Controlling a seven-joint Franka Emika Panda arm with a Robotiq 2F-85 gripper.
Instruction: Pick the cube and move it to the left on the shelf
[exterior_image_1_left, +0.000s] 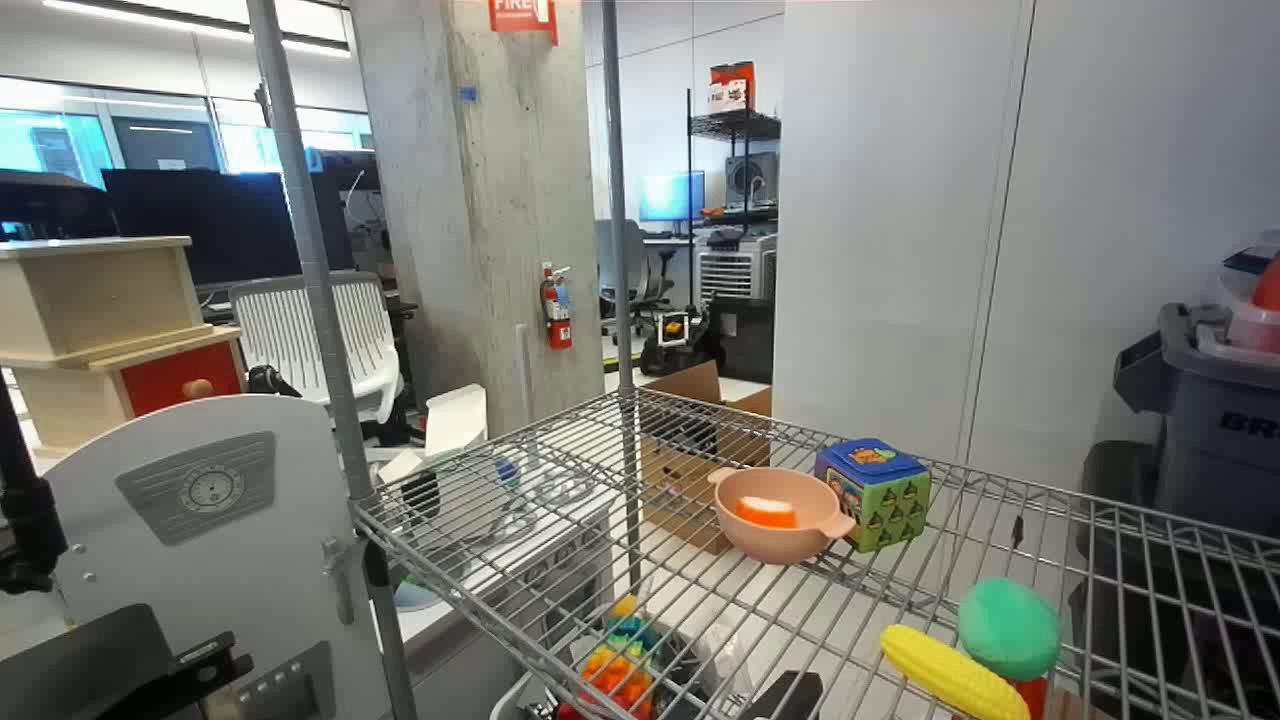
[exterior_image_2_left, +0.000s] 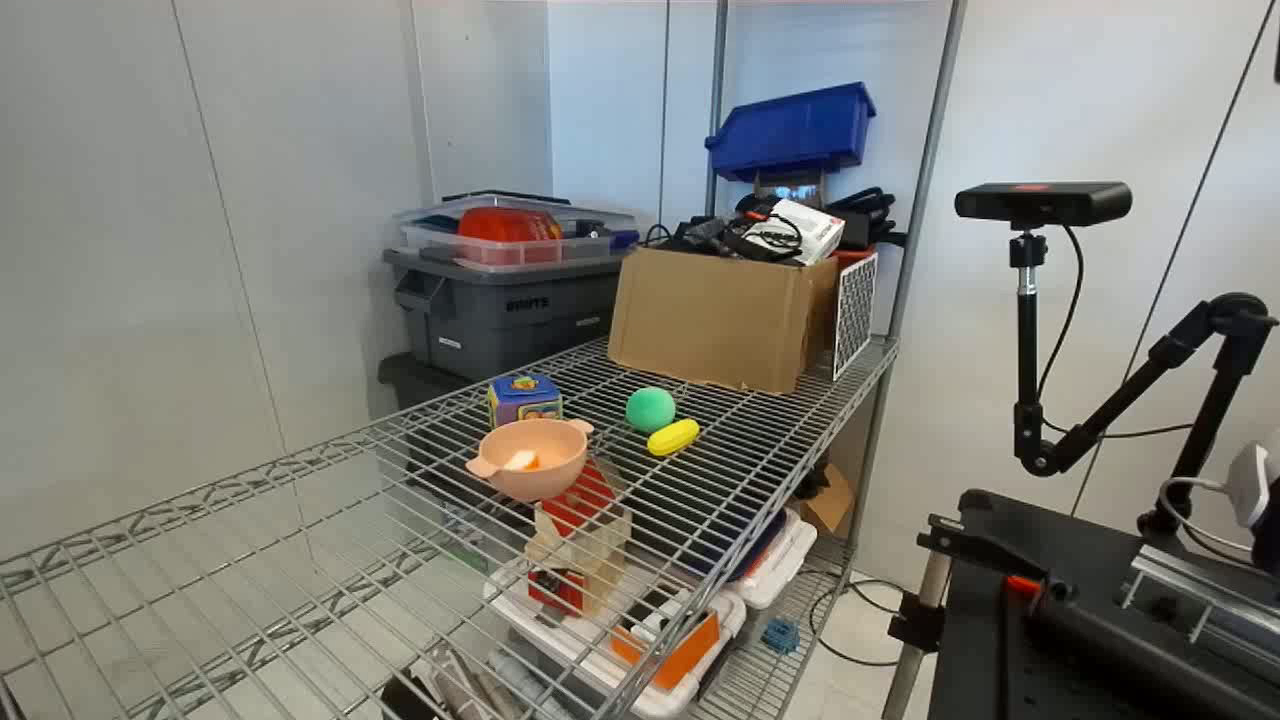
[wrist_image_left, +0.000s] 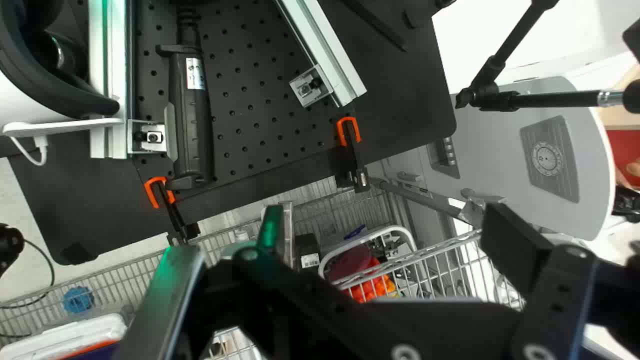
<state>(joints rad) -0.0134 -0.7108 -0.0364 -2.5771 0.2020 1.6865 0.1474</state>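
The cube (exterior_image_1_left: 885, 505) has a blue top and green and patterned sides. It sits on the wire shelf (exterior_image_1_left: 440, 580), touching or very close behind the orange bowl (exterior_image_1_left: 775, 540). In an exterior view the bowl (exterior_image_2_left: 540, 465) partly hides the cube (exterior_image_2_left: 525, 400) on the shelf (exterior_image_2_left: 300, 460). My gripper (wrist_image_left: 392, 237) is open with nothing between its fingers, and the shelf's edge (wrist_image_left: 412, 257) shows beyond them. The cube is out of the wrist view. A dark piece (exterior_image_1_left: 790, 695) at the bottom edge of an exterior view is not a fingertip.
A green ball (exterior_image_1_left: 1010, 625) and a yellow corn (exterior_image_1_left: 950, 672) lie on the shelf near the bowl. A cardboard box (exterior_image_2_left: 710, 320) and grey bins (exterior_image_2_left: 500, 310) stand beyond them. Upright poles (exterior_image_1_left: 310, 250) rise at the shelf's corners. A black table (wrist_image_left: 250, 100) shows in the wrist view.
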